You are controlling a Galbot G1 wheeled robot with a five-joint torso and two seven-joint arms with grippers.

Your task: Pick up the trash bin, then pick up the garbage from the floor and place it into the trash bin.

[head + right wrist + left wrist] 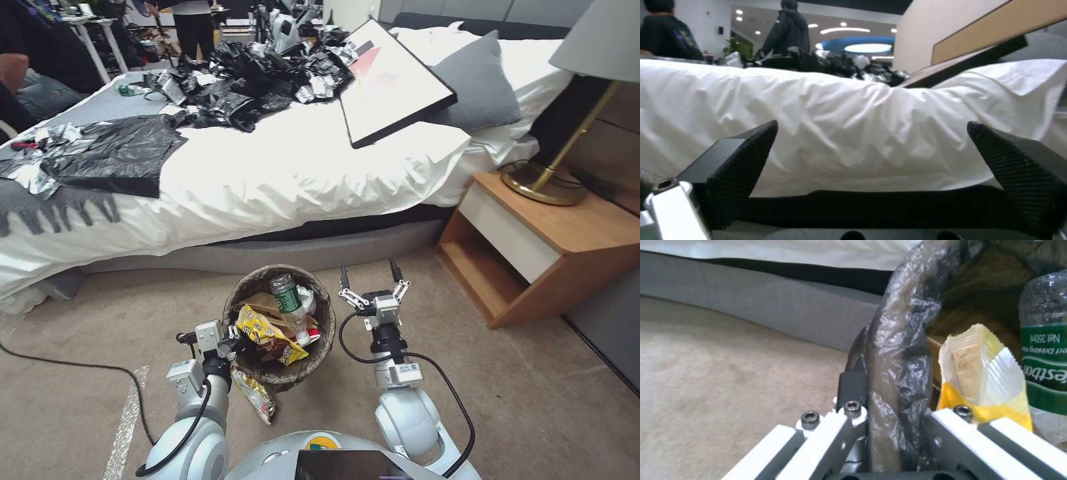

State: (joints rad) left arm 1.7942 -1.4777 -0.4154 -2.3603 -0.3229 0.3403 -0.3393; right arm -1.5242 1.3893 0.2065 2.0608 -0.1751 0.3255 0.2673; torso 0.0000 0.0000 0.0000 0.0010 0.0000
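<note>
We see the small round trash bin, lined with a dark crinkled plastic bag folded over its rim, held low in front of the robot above the beige carpet. The left gripper is clamped on the bin's near-left rim; in the left wrist view its fingers pinch the bag-covered edge from both sides.

Inside the bin lie the garbage pieces: a yellow snack packet, a small clear bottle with a green label and tan crumpled paper. Another yellow wrapper lies on the carpet just outside the bin's near edge.

The right gripper hovers just beside the bin's right rim, its black fingers spread wide with nothing between them, facing the white-sheeted bed. Open carpet stretches rightward to the wooden nightstand.
</note>
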